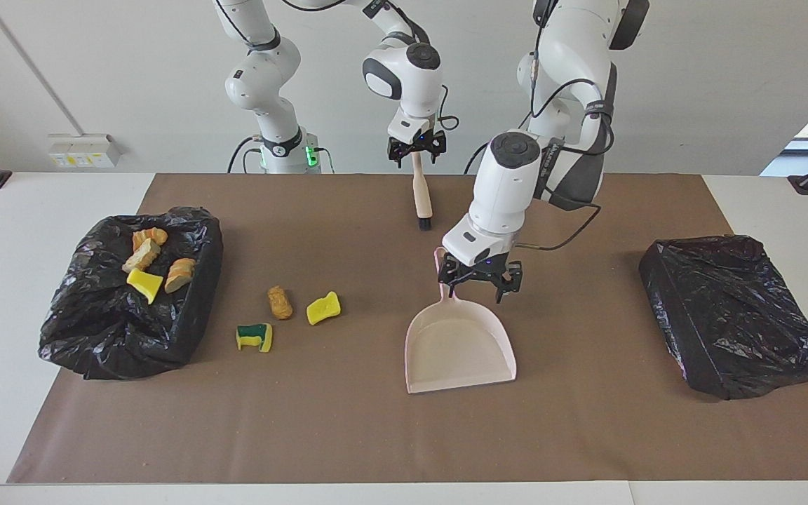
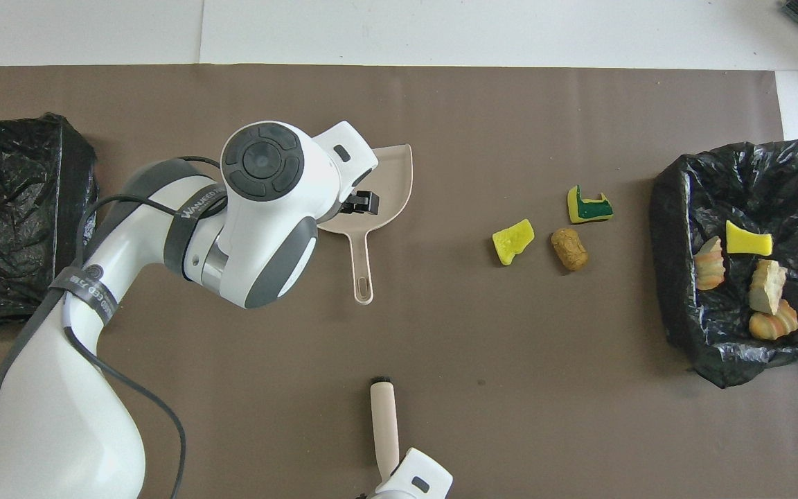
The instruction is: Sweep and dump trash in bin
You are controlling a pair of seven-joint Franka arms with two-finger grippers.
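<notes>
Facing view shows three scraps of trash (image 1: 280, 302) loose on the brown mat (image 1: 376, 435), beside the black-lined bin (image 1: 186, 330) at the right arm's end, which already holds four. The right gripper (image 1: 416, 150) hangs open over the brush (image 1: 421, 196). The left gripper (image 1: 481, 277) hangs spread over the dustpan (image 1: 456, 351) handle without gripping it. A loose pan could skid when swept against, scattering scraps.

Four scraps (image 1: 153, 263) in the bin (image 1: 95, 330); three scraps (image 1: 285, 315) beside it.
</notes>
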